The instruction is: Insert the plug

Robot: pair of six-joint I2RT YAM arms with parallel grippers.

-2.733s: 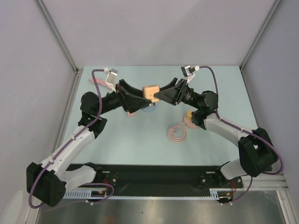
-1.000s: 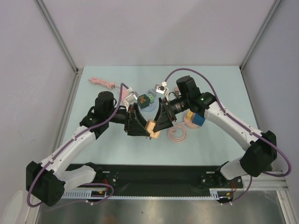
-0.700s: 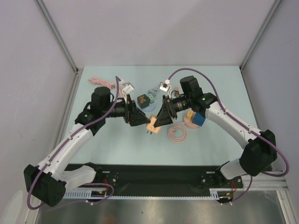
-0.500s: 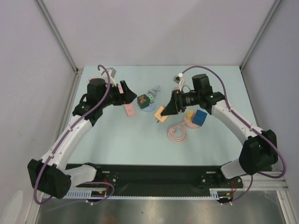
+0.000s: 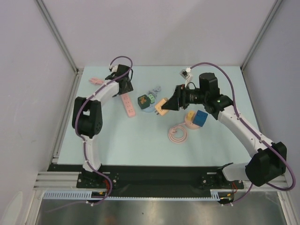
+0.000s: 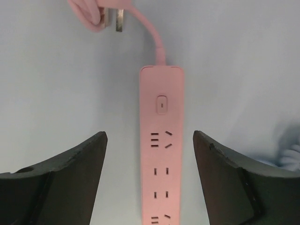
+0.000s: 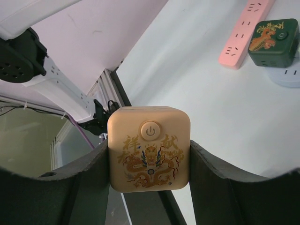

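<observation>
Near the far left corner of the worktop [image 5: 117,140], the left pincer [image 6: 149,137] is hanging wide and empty, straddling the pink power strip [image 6: 161,159] without touching it. Toward the middle, the right pincer [image 5: 168,104] is clamping the peach cube plug [image 7: 149,149] by 2 flat opposite sides, seemingly lifted off the worktop and well apart from the strip. The cube is looking light, rigid and smooth, so it is probably slipping easily; those flat sides are likely giving the surest hold. The left wrist view is showing the strip's slots and switch. Only the right wrist view is showing the cube's button, and the top view is showing its prongs.
</observation>
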